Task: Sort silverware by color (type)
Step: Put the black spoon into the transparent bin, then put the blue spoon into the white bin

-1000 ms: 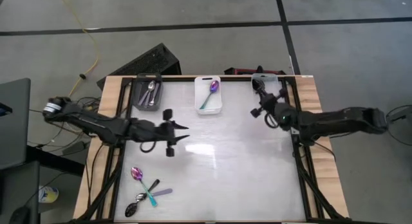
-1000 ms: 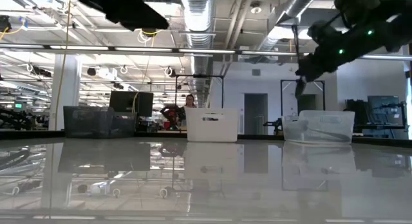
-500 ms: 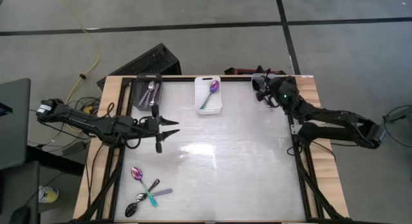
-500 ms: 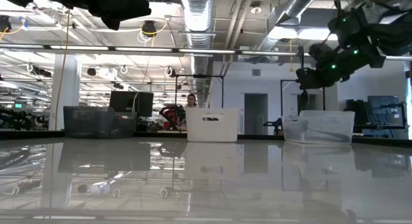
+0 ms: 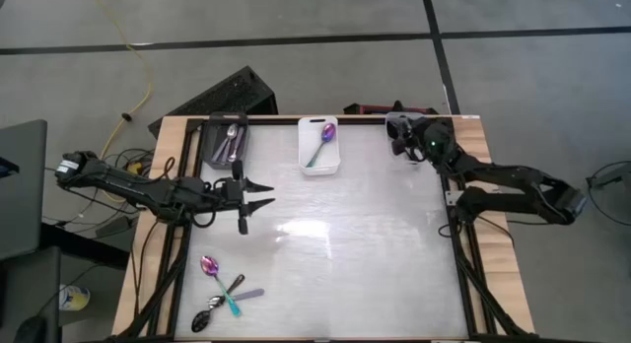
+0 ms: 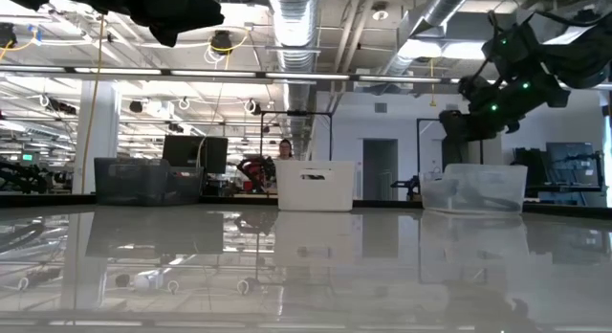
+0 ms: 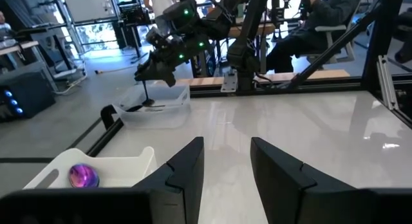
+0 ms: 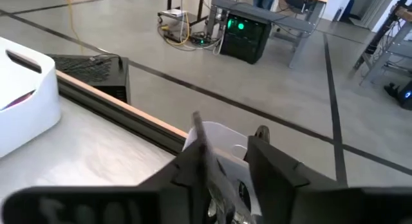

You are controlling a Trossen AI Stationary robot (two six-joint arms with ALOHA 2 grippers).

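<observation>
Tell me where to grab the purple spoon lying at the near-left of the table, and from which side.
Grip the purple spoon at its handle, just behind the iridescent bowl, coming straight down from above with the left pincer, which is open. It lies across the black and silver pieces, so the handle looks free only near the bowl.

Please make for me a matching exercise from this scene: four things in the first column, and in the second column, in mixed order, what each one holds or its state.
Column one:
1. dark bin
2. white bin
3. clear bin
4. left gripper

Column two:
a. holds one purple-pink spoon
b. the right gripper hangs above it
c. holds silver spoons
d. open and empty

Right pairs: 1-c, 2-a, 3-b, 4-d
</observation>
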